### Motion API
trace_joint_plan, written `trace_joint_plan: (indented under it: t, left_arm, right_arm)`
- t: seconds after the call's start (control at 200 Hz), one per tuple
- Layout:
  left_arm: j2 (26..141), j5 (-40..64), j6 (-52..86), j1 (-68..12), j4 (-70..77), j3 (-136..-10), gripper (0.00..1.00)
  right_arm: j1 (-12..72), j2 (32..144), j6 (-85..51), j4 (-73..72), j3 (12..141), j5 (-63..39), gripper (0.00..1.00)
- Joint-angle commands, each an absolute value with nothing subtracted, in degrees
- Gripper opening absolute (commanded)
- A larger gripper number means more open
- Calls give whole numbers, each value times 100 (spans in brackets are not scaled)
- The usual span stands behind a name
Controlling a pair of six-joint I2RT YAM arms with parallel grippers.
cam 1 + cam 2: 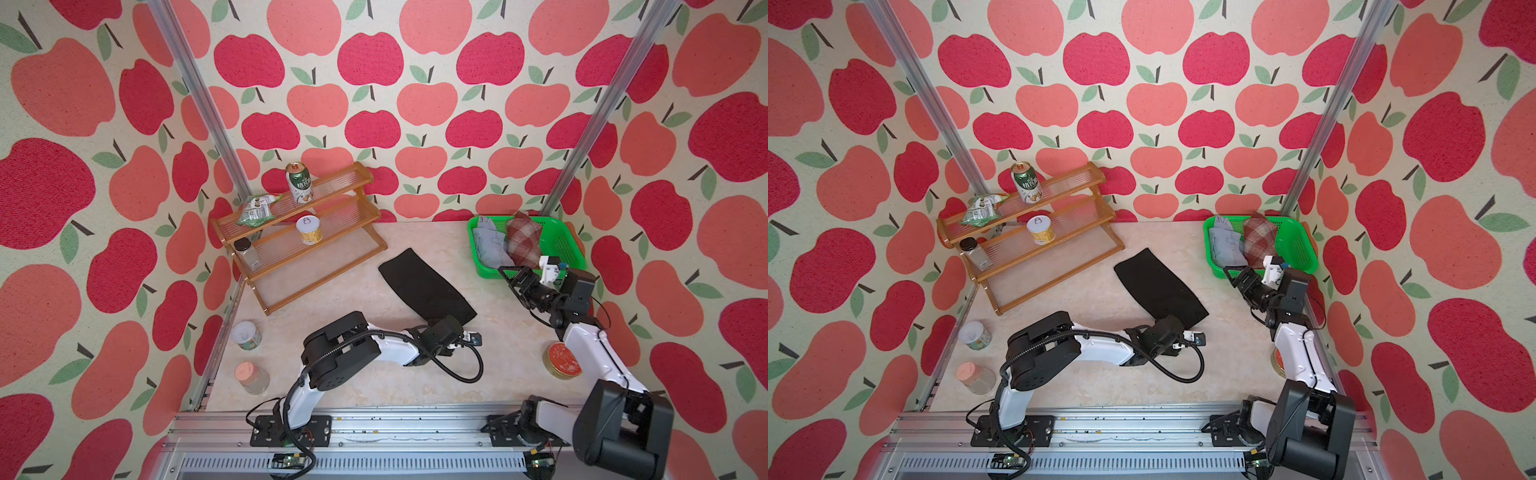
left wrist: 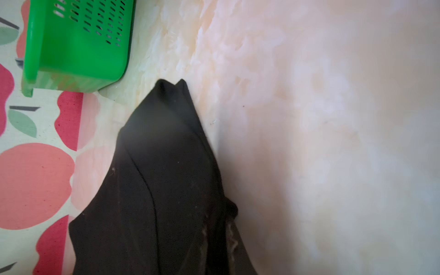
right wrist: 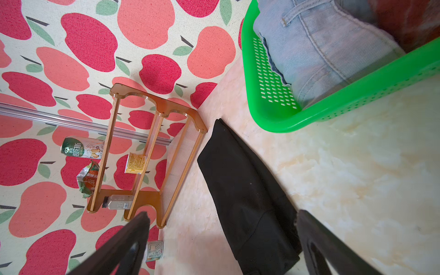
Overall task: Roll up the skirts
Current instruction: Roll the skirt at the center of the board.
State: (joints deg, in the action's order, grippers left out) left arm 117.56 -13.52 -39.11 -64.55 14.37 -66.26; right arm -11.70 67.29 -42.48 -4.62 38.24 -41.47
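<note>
A pale marbled surface (image 1: 340, 374) sits inside walls papered with red and pink apples. Nearest the rail, at the lower left of a top view, stand a jar with a pink lid (image 1: 251, 376) and a jar with a white lid (image 1: 246, 334); a round tin with a red lid (image 1: 563, 360) lies at the lower right, all clear of the working middle. There the left gripper (image 1: 449, 326) sits on the near end of the black skirt (image 1: 424, 286). Its wrist view shows no finger out at the sides and dark cloth (image 2: 166, 190) bunched up to the lens, so it reads as clamped together on that end, probably to start the roll. The skirt lies flat and slanted toward the upper left. The right gripper (image 1: 513, 276) hovers with its jaws wide apart and empty just before the green basket (image 1: 565, 241). The denim skirt (image 1: 488, 241) and plaid skirt (image 1: 525, 239) lie bundled side by side in the basket, seemingly stowed. Farthest, at the upper left, a wooden rack (image 1: 316, 286) carries a clear bottle (image 1: 248, 253), a yellow-labelled tin (image 1: 308, 230), a snack bag (image 1: 255, 210) and a green can (image 1: 299, 183) with white Chinese characters too small to read surely.
</note>
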Motion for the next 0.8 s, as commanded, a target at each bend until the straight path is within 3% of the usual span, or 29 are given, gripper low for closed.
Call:
trace_joint_plan:
  t: [0.0,0.24,0.605,0.795]
  left_arm:
    - [11338,-626,-2799,-6118,1038,-6890,14]
    - [10983,62,-973,-5179,1181,-6847,14]
    - [10622,649,1270,-3997,1828,-6106,13]
    - [11010,668,1865,-3659,1002,-6409,14]
  right_arm:
    - [-1195,6605,-4119,-400,3771,-4099,99]
    - [-1132,6590,-4085,-410,3718,-4141,99]
    - [-251,7088,-3843,-714,3621,-3849,97]
    - [103,7514,-3768,-1028,3609,-3888,96]
